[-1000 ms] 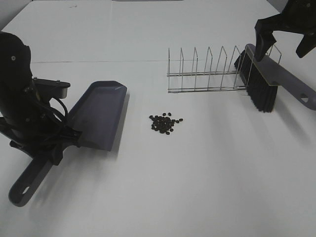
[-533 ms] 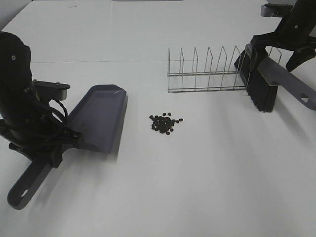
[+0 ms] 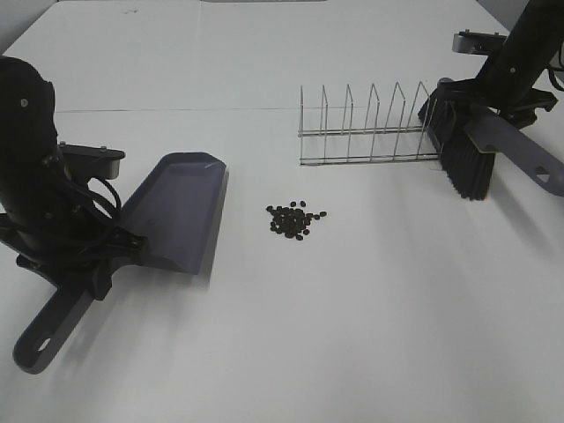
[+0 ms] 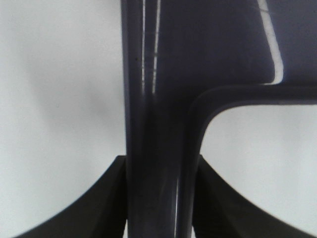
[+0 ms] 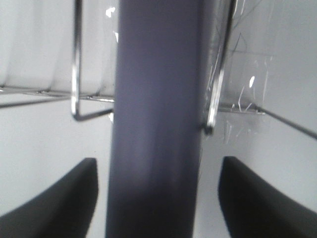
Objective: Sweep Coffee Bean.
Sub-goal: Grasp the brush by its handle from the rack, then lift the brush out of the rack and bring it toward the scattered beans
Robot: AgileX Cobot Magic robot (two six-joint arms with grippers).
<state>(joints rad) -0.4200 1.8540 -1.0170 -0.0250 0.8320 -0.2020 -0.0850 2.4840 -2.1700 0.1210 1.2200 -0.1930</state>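
Facing the coffee bean [image 3: 296, 222] heap, dustpan [image 3: 176, 210] lip, handle toward near-left.

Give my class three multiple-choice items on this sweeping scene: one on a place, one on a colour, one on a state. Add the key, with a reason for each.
1. Where do the coffee beans lie relative to the dustpan?
A. inside it
B. on the table beside it, apart from it
C. underneath it

2. What colour are the bristles of the brush?
A. black
B. white
C. red

3. The dustpan's handle is:
A. lying free
B. snapped in two
C. clamped between the fingers of the left gripper

Key:
1 B: the pile sits on the bare table, with a gap between it and the pan's edge.
2 A: the bristles show black in the high view.
3 C: the left wrist view shows a finger pressed against each side of the handle.
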